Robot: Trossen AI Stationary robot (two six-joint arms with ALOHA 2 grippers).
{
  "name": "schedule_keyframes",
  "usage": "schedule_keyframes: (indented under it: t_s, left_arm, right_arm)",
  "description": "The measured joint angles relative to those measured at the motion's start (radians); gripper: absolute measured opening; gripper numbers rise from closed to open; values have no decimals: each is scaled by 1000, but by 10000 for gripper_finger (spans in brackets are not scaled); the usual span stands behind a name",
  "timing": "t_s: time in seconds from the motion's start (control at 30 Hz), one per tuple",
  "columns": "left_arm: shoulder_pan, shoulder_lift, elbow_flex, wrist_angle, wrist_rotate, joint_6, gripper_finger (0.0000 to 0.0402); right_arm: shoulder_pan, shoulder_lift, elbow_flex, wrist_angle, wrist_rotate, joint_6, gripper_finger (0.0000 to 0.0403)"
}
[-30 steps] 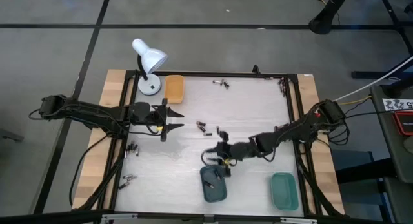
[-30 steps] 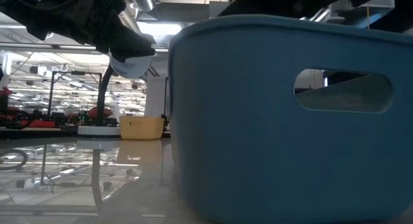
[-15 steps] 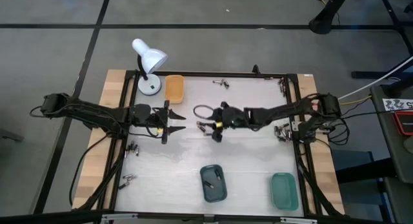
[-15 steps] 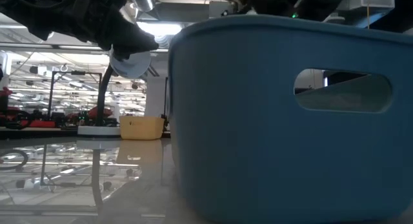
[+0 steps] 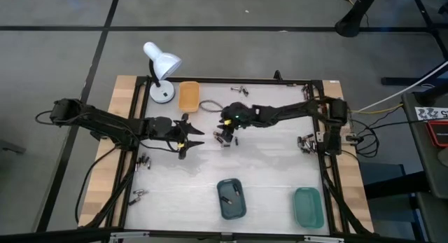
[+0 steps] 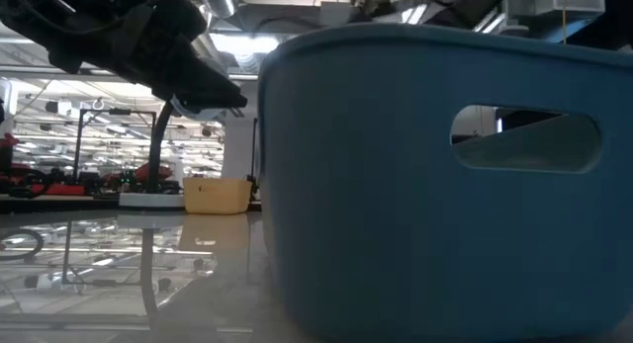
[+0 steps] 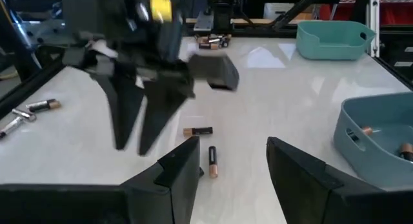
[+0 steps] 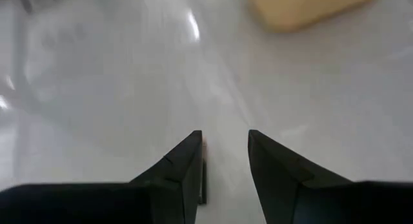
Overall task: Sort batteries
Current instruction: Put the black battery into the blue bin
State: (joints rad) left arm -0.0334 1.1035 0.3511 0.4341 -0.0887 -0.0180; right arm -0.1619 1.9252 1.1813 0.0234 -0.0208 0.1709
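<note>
Overhead, the right end effector [image 5: 225,134] reaches in over the middle of the counter [image 5: 273,180], its tip among a few loose batteries [image 5: 218,138], presumably lined up to pick one; the left end effector [image 5: 194,137] waits just beside that cluster with fingers spread. More batteries lie scattered along the far edge [image 5: 241,90] and down both side edges, and a couple already sit in the dark teal tray [image 5: 232,198], while the green tray [image 5: 308,207] looks empty and the orange tray [image 5: 189,95] stands by the lamp [image 5: 160,66]. From counter height, the teal tray's wall [image 6: 425,185] blocks the right side of the view. The left wrist view shows spread fingers framing two batteries [image 7: 211,161] and the other arm's tip blurred above them. In the right wrist view, fingers stand apart, gripping nothing, a battery [image 8: 202,179] half hidden between them.
</note>
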Motion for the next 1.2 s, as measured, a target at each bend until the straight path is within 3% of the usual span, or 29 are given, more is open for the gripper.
schedule_keyframes:
  t_s: [0.23, 0.53, 1.2]
  left_arm:
    - [-10, 0, 0, -55, 0, -32, 169]
    - [-40, -1, 0, -113, 0, -54, 169]
    - [-51, -2, 0, -74, 0, -52, 169]
  right_arm:
    - [12, 110, 150, -174, 8, -45, 127]
    - [24, 123, 151, -193, 28, -40, 127]
    - [70, 163, 151, -194, 100, -41, 127]
